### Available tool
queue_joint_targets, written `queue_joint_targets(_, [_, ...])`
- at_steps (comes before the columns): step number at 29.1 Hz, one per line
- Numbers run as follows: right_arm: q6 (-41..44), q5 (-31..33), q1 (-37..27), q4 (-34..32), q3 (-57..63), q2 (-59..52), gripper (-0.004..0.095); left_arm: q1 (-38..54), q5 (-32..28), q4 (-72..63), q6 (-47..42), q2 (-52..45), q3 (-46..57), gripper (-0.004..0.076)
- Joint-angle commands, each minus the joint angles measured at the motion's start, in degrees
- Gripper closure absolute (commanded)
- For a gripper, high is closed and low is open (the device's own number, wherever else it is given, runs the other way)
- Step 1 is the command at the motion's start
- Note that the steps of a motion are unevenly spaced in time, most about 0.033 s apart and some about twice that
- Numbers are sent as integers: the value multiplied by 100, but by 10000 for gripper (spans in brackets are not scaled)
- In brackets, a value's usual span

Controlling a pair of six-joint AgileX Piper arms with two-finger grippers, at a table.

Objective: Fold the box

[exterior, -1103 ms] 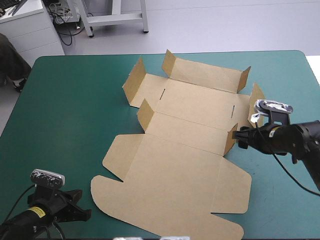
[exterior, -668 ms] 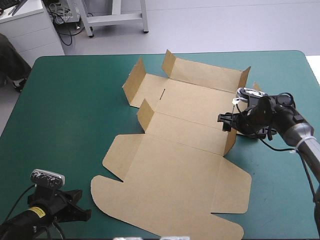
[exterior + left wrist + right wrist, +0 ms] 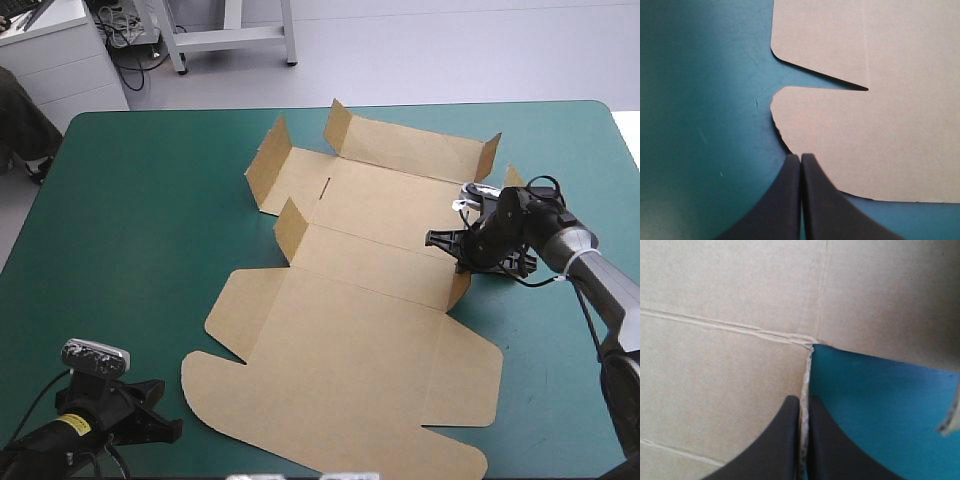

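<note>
- Left hand (image 3: 172, 428): near-left corner of the worktop (image 3: 140, 200), over the bare teal-green cover. Black fingers pressed together, nothing between them, tips at the edge of a rounded flap (image 3: 805, 115).
- Box (image 3: 370, 340): brown board, mid-worktop. Near half lies flat.
- Right hand (image 3: 804, 401): at the box's right edge, past the flat half. Fingers all but closed on the edge of an upright side tab (image 3: 461, 288).
- Far walls (image 3: 410, 150): short, standing, hemming the panels beyond the right hand.
</note>
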Motion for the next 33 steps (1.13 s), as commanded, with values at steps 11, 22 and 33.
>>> queue_joint_targets(11, [-1230,-262,0,-113,-202,-216,931,-41,-270,-184,-31,53,-190,757])
queue_joint_targets(22, [-2903,837,11,-124,-1654,-216,931,-41,-270,-184,-31,53,-190,757])
queue_joint_targets(33, [-5902,929,21,639,-3570,-216,931,-41,-270,-184,-2,53,-190,757])
